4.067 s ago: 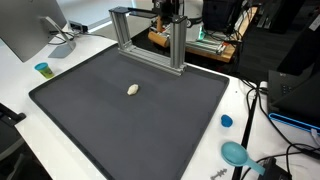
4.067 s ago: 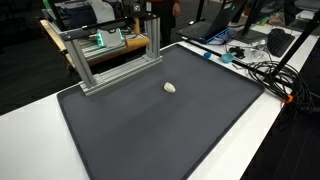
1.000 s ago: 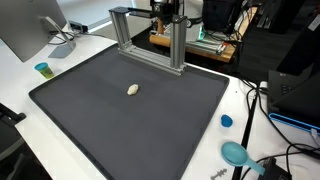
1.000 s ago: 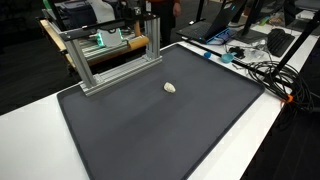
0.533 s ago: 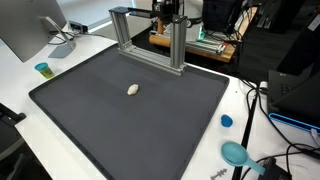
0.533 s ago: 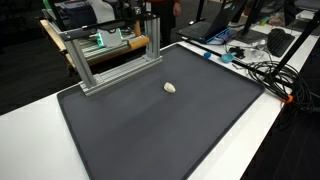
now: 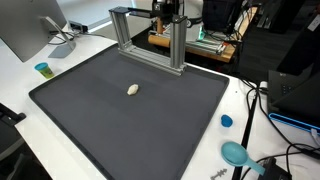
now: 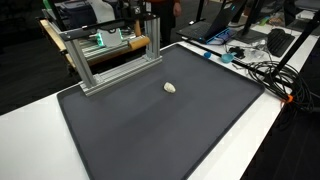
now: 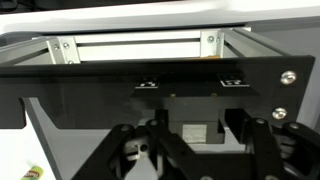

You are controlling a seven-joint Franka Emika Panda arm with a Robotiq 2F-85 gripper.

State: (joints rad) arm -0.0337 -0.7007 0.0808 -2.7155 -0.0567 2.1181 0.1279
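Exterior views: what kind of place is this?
Probably a lab or office workbench: a monitor, loose cables and an aluminium frame at the edge of a black mat.

Both exterior views look down from above on the same dark mat [image 7: 150, 120], with the metal frame [image 7: 178, 45] at its upper edge. My wrist view faces this frame very near.

Little movement shows between the earlier frames and now. In both exterior views the arm [image 7: 165, 10] behind the metal frame [image 7: 150, 35] has turned its gripper a little, but the pale lump [image 7: 133, 89] has not shifted on the mat [image 7: 130, 135]. The wrist view, looking at the frame past the tool [image 9: 195, 150], has no earlier picture to set it against, so any change in the jaws cannot be judged.
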